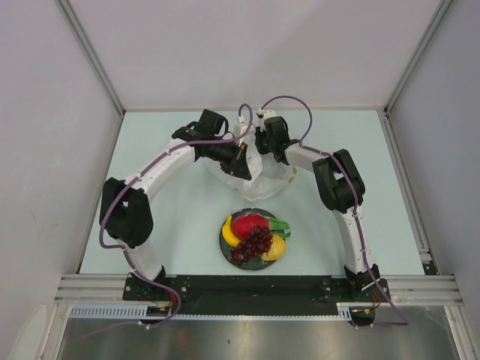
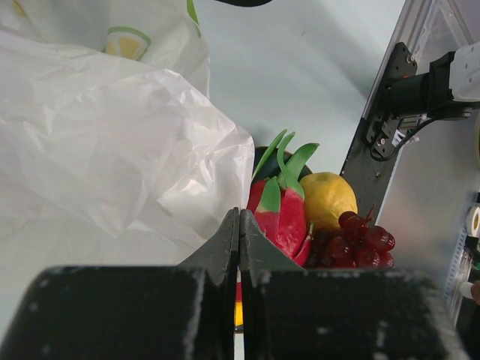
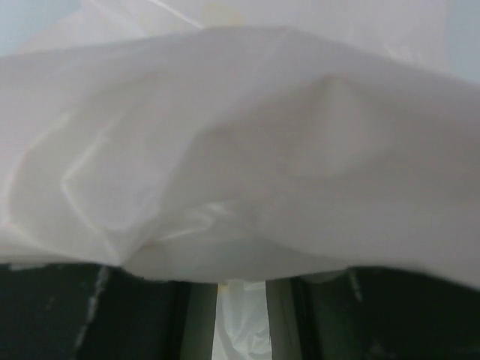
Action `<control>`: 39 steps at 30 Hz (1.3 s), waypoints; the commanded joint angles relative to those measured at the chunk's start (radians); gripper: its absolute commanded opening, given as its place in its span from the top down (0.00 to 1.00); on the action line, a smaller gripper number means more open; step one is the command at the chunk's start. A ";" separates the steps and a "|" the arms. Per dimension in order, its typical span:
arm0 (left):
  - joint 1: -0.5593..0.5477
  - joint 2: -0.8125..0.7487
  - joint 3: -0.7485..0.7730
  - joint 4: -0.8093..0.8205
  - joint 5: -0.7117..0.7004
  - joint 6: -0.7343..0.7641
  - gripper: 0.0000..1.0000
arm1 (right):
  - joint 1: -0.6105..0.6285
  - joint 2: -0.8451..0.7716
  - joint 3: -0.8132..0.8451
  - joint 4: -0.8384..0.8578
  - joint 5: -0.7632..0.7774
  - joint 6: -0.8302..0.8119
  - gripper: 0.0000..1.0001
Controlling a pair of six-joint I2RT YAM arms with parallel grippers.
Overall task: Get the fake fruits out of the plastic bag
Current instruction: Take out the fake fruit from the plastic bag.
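Fruits (image 1: 253,236) all out, heaped on plate (image 1: 257,264), near-centre of table (image 1: 172,210): 1 banana (image 1: 227,231), 1 dragon fruit (image 1: 249,223), 1 lemon (image 1: 277,248), 1 grape bunch (image 1: 252,244), 4 total. Banana long axis approx near-far along plate's left rim. Grapes at front, touching the rest.

Bag (image 1: 262,178) x1, crumpled just beyond plate, btwn the two grippers. No lump seen thru film, but inside not fully visible, so can't confirm empty. Fruit removal looks done.

Fruits lie toward the bases from both grippers. L a bit nearer: dragon fruit, lemon, grapes straight ahead in L wrist view.

L gripper (image 2: 238,217) closed tight, nothing seen btwn fingers, bag edge right beside. R gripper (image 3: 240,304) under a fold of bag, narrow gap w/ white film showing in it. Can't tell if pinched or loose.

Next, prob: free the bag, pull back w/o dragging film over plate.

Also counted: 2 arms, 1 plate.
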State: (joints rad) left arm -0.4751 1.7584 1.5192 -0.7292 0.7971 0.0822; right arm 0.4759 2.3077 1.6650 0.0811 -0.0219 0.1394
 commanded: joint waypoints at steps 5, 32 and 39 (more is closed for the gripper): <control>0.006 -0.068 -0.014 0.001 -0.010 0.033 1.00 | 0.001 -0.080 -0.022 0.037 -0.002 -0.043 0.83; 0.047 0.021 0.088 0.070 -0.081 -0.038 1.00 | 0.050 -0.824 -0.475 -0.334 -0.383 -0.136 0.98; 0.050 0.016 0.088 0.074 -0.114 -0.035 1.00 | 0.102 -0.951 -0.488 -0.481 -0.597 -0.374 0.97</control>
State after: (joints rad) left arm -0.4305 1.7943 1.5898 -0.6800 0.7052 0.0521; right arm 0.5407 1.4506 1.1721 -0.3088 -0.4595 -0.0765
